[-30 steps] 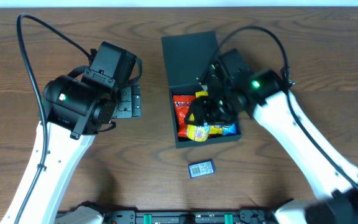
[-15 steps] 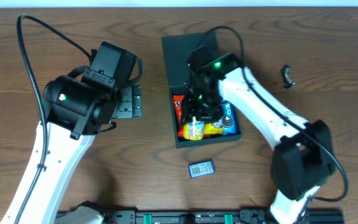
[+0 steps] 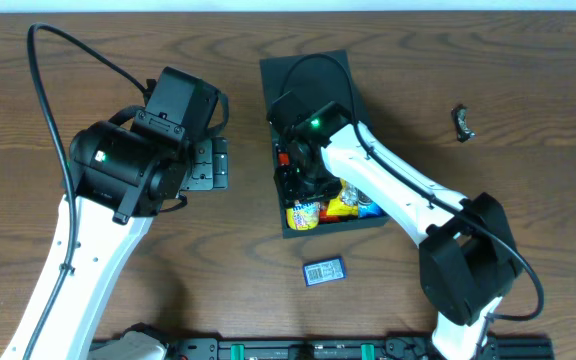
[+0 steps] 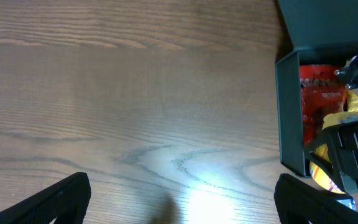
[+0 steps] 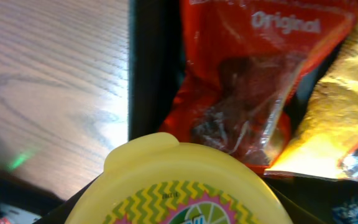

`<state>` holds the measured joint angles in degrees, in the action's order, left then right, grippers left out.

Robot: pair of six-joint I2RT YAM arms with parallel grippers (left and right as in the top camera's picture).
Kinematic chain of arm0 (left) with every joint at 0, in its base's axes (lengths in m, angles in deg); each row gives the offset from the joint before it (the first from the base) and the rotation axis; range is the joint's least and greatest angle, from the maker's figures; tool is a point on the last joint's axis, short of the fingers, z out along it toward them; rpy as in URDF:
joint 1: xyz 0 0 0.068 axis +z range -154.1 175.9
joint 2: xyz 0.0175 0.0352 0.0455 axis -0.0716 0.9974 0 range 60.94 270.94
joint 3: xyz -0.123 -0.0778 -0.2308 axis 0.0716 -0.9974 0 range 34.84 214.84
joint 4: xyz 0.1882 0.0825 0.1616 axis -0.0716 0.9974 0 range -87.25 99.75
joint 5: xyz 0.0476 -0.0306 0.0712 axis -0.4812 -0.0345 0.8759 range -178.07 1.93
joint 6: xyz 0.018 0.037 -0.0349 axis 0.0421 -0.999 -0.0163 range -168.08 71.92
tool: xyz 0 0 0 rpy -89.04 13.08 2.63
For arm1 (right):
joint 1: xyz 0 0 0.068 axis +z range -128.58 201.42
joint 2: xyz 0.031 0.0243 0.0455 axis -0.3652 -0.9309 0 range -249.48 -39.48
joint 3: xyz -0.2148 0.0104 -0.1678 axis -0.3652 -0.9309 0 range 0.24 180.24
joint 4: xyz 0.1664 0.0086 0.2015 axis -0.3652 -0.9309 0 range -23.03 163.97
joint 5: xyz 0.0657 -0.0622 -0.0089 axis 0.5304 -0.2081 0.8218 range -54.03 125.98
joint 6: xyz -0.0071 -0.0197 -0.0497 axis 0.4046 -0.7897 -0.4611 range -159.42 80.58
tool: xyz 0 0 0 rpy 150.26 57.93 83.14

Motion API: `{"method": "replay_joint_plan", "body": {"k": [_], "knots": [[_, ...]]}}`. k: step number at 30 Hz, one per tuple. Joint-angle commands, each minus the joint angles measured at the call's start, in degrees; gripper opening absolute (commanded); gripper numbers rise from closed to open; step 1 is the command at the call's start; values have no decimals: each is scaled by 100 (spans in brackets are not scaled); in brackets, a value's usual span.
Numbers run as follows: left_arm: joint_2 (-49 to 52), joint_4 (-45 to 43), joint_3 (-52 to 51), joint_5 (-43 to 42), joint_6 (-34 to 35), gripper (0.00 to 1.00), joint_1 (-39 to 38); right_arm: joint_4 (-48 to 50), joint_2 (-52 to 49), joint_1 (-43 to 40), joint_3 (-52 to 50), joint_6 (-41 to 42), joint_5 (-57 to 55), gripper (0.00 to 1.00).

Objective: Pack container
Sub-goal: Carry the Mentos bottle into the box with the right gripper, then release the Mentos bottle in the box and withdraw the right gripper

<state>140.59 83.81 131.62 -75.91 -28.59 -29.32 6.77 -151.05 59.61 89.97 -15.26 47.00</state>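
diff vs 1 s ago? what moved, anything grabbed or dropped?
The right claw moved down into the container's left half, turning and shifting slightly left. The yellow cup it seems to grip shifted left with it; nothing newly grabbed or released. A small black item, hidden before by the arm, now shows. Unchanged: left claw, open; blue packet; container.

Table [image 3: 468,60]: brown wood grain.
Red packet [image 5: 253,81]: printed "Original", crumpled, inside the container [image 3: 333,228] on its left side.
Yellow-lidded cup [image 5: 179,186]: zigzag pattern on the lid, just near of the red packet.
Gold packet [image 5: 334,124]: right of the red packet, beside it.
Blue barcode packet [image 3: 324,271]: flat on the table, near side, apart from the container.
Small black curved piece [image 3: 460,122]: far right, well apart.
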Motion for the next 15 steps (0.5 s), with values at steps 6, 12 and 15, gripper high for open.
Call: {"method": "replay_joint_plan", "body": {"k": [6,12,15], "knots": [[-83,68,-2,-26,20,95,22,-31,-201,26,129,109,-269,33],[-83,83,-2,-24,20,95,22,-31,-201,26,129,107,-264,97],[-83,83,-2,-24,20,95,22,-31,-192,26,129,109,-262,99]]}}
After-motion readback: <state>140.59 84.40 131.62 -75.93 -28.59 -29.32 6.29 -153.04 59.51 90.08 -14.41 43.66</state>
